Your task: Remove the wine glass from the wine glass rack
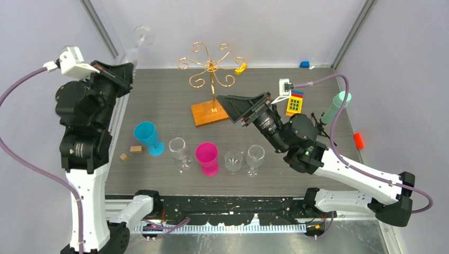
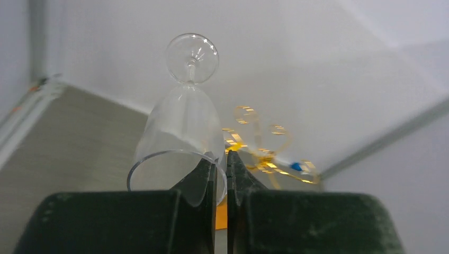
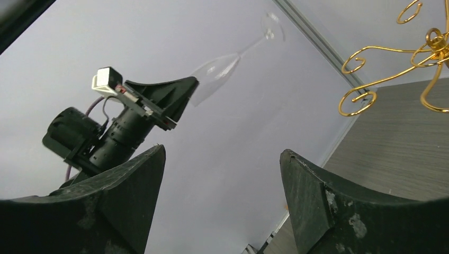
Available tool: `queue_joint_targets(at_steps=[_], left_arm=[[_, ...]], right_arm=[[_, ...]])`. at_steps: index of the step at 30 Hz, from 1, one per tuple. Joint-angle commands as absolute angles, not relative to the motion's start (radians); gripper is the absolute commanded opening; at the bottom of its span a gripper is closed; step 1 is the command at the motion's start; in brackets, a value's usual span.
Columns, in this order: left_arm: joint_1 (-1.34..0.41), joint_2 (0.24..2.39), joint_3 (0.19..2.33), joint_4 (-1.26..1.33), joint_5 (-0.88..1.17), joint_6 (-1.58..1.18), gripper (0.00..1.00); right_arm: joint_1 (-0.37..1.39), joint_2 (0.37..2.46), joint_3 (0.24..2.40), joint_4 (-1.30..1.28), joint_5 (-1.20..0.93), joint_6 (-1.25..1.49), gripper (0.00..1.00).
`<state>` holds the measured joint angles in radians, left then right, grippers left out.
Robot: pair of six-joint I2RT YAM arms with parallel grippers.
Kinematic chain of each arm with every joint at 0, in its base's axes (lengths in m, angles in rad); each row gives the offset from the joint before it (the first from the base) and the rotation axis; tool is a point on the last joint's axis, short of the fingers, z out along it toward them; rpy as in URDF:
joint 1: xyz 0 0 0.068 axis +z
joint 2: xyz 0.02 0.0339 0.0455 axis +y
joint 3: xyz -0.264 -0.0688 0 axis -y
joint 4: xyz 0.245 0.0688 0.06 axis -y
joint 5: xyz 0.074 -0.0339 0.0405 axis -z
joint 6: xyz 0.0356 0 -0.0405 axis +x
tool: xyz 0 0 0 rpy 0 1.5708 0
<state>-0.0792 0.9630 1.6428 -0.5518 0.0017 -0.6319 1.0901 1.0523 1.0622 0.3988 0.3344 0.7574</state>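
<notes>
The wine glass (image 1: 142,38) is clear and held in the air at the far left, well away from the rack. My left gripper (image 1: 128,67) is shut on its rim. In the left wrist view the fingers (image 2: 204,174) pinch the bowl's rim of the glass (image 2: 182,124), foot pointing away. The gold wire rack (image 1: 210,66) stands on its orange-brown base (image 1: 207,113) at the back centre, with no glass on its arms. My right gripper (image 1: 229,106) is open and empty beside the base. The right wrist view shows its gripper (image 3: 222,164), the glass (image 3: 219,71) and the rack's scrolls (image 3: 392,58).
On the table's front stand a blue cup (image 1: 146,136), a pink cup (image 1: 207,157) and three clear glasses (image 1: 179,151) (image 1: 233,160) (image 1: 254,157). Small wooden blocks (image 1: 136,150) lie left. A yellow toy (image 1: 294,103), a teal cylinder (image 1: 337,107) and a red piece (image 1: 359,140) are right.
</notes>
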Motion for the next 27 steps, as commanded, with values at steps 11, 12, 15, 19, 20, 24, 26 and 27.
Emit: queue_joint_targets(at_steps=[11,12,15,19,20,24,26,27], left_arm=[[-0.009,1.286,1.646,-1.005,-0.293,-0.310,0.00],[0.031,1.308,1.632,-1.020,-0.264,-0.306,0.00],[0.120,1.355,1.566,-1.028,-0.212,-0.300,0.00],[0.203,1.401,1.502,-1.023,-0.161,-0.308,0.00],[0.221,1.408,1.490,-1.018,-0.145,-0.317,0.00],[0.275,1.438,1.463,-0.995,-0.080,-0.326,0.00],[0.290,1.449,1.454,-0.978,-0.065,-0.332,0.00],[0.296,1.455,1.452,-0.973,-0.057,-0.339,0.00]], right_arm=[[1.094,0.946,1.006,0.250,0.390,0.746,0.82],[1.094,0.940,0.995,0.247,0.390,0.747,0.82],[1.093,0.927,0.973,0.240,0.398,0.757,0.82],[1.094,0.912,0.953,0.218,0.411,0.767,0.82],[1.094,0.910,0.946,0.216,0.413,0.770,0.82],[1.093,0.902,0.935,0.199,0.426,0.778,0.82],[1.094,0.897,0.936,0.184,0.429,0.780,0.82],[1.094,0.894,0.936,0.176,0.432,0.780,0.82]])
